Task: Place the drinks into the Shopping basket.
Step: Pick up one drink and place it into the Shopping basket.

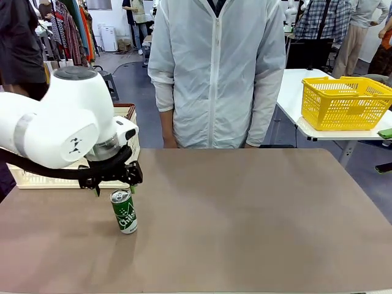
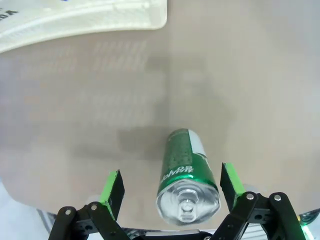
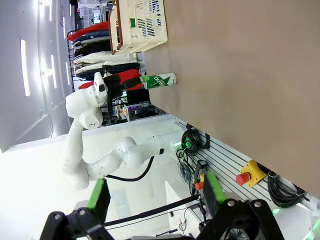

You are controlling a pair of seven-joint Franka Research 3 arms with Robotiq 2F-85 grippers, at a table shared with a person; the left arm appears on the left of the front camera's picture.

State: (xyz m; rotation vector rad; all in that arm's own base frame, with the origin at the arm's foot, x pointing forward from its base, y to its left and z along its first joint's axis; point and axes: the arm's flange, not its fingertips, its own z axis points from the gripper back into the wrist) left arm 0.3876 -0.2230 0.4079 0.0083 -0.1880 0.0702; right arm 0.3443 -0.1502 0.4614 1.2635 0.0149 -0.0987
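Lower left of frame: left gripper [image 1: 130, 187], jaws wide and empty, poised over the green can [image 1: 124, 211]; next, descend, clamp, carry to the basket [image 1: 37, 177].

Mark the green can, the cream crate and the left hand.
green can [image 1: 124, 213], front view, label on its side.
cream crate [image 3: 142, 24], right wrist view, slotted side wall.
left hand [image 2: 171, 187], left wrist view, midway between fingertips.

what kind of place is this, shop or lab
Most likely a robotics lab or demo hall set up like a shop. White robot arms work at a brown-topped table with a green drink can and a cream slotted plastic crate; clothes racks and a yellow mesh basket stand behind.
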